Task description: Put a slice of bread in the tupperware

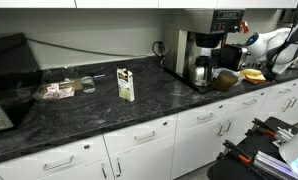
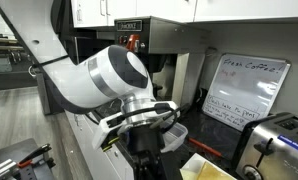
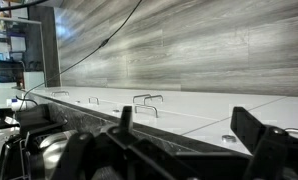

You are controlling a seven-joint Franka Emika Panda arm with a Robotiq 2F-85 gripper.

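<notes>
The slice of bread [image 1: 253, 74] is a flat yellowish piece on the black counter at the far right, beside a round dark brown lump [image 1: 226, 80]. It also shows at the bottom edge of an exterior view [image 2: 203, 168]. The clear tupperware [image 1: 59, 89] sits close to the gripper at the counter's right end. My gripper [image 1: 278, 62] hangs just above and to the right of the bread. In the wrist view the gripper [image 3: 189, 125] has its fingers spread wide with nothing between them, and it faces the white cabinet fronts.
A coffee machine [image 1: 203, 55] stands left of the bread. A small carton [image 1: 125, 84] and a glass [image 1: 87, 84] stand mid-counter. A microwave [image 1: 7, 70] is at the far left. A toaster [image 2: 281, 142] and a whiteboard [image 2: 245, 92] are close to the arm.
</notes>
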